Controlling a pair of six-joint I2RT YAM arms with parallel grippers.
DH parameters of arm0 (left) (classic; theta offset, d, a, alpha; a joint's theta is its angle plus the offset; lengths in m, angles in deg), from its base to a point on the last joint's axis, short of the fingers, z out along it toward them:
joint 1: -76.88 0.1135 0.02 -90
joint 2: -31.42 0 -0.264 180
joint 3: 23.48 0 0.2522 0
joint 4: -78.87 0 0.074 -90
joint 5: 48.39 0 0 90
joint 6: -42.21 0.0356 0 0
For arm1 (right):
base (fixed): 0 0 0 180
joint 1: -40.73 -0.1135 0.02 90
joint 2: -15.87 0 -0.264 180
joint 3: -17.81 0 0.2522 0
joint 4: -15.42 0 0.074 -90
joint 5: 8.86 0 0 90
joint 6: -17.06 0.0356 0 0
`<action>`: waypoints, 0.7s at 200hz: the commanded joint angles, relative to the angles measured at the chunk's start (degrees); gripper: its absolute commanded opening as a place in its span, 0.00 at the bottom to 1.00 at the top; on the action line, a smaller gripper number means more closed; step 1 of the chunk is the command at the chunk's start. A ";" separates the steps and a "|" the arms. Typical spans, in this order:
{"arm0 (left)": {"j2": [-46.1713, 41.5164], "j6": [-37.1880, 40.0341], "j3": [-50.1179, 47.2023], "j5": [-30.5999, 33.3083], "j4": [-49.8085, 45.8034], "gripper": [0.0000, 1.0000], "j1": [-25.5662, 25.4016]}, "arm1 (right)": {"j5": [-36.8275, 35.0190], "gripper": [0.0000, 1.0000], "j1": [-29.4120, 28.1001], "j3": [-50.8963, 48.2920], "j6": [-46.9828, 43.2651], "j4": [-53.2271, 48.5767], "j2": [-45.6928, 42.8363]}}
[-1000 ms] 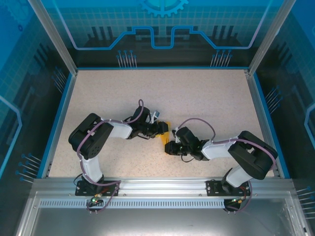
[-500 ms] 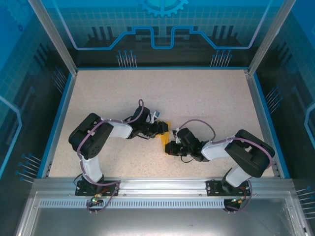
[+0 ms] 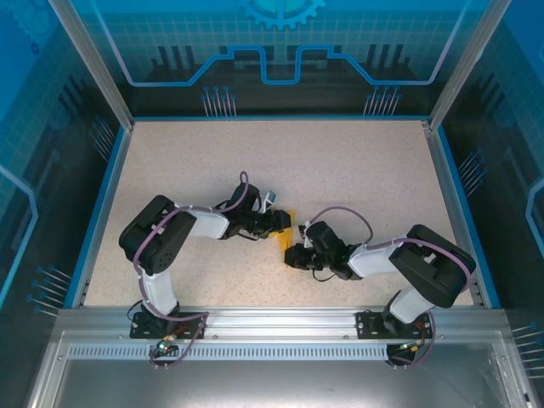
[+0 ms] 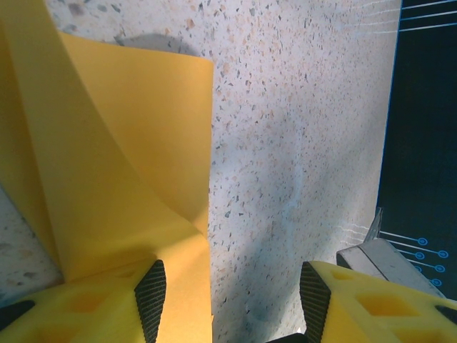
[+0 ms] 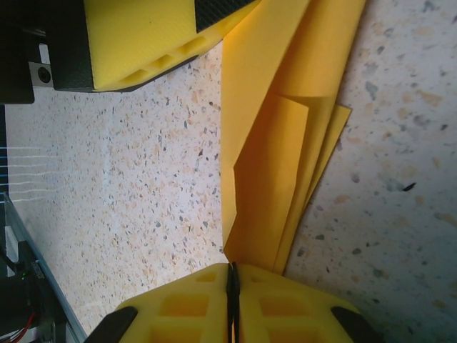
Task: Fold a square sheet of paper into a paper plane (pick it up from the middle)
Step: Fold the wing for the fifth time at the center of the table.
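**Mid-fold: one gripper pinches the sheet, the other stands open around its edge**

The sheet of paper (image 5: 271, 157) is partly folded into a narrow, layered strip. It is not yet a finished dart, so I judge the task to be in its middle creasing stage.

In the top view the sheet sits at the centre of the table (image 3: 357, 170), as a small orange sliver between the two wrists.

The right gripper (image 5: 232, 275) has its jaws pressed together at the bottom centre of its own view. The narrow end of the strip runs into them, so it appears to be pinching the paper there.

The left gripper (image 4: 228, 296) has its jaws standing well apart. A raised flap of the sheet lies just beside the finger (image 4: 86, 311) at the lower left of that frame, and nothing is clamped.

In the right wrist view the strip's long axis runs from the upper right of the frame down to the bottom centre. It tapers downward, so the narrow end points at the pinching fingers and the broad layered end lies towards the other arm.

The next move probably calls for the open jaws to close on the lifted flap, or to press it flat along the crease. The pinch would need to hold the strip steady meanwhile, since the thin layers could slide or spring apart.
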 commanded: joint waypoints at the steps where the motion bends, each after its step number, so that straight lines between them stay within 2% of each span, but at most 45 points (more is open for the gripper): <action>1: 3.41 1.19 -0.12 0.39 -4.04 0.56 -0.89 | -0.35 0.13 0.06 -1.38 0.40 -6.93 0.06; 62: 3.41 1.37 -0.20 0.33 -4.16 0.56 -0.88 | -0.94 0.15 0.06 -0.69 -0.33 -9.88 -1.71; 96: 3.34 1.30 -0.20 0.23 -4.19 0.56 -0.90 | -1.65 0.09 -0.15 -0.63 -0.49 -10.90 -1.88; 140: 3.32 1.37 -0.12 0.28 -4.29 0.56 -0.88 | -2.25 0.08 -0.31 -1.31 0.91 -12.79 -0.33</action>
